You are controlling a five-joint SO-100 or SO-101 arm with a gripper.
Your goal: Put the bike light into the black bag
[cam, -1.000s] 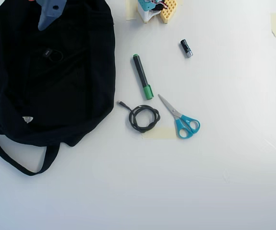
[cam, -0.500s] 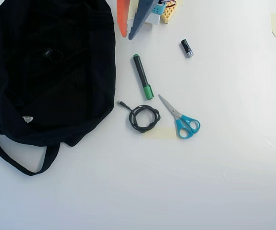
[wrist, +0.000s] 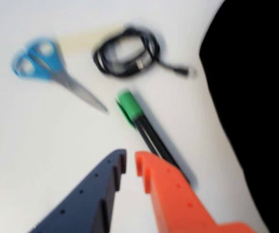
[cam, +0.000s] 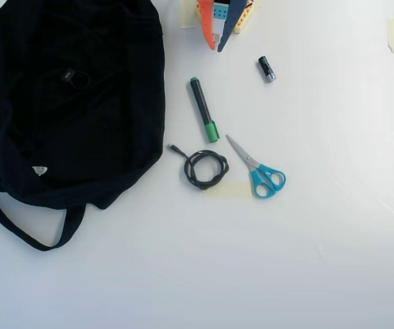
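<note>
So from my end the black bag [cam: 107, 130] fills the overhead view's left with the bike light [cam: 75, 78] lying on its fabric, and my gripper [cam: 215, 48] hangs empty near the marker [cam: 203, 110], fingers nearly together.

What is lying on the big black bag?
A small black bike light with a ring strap rests on the bag, near its top in the overhead view. Whether anything is tucked under the fabric cannot be seen.
</note>
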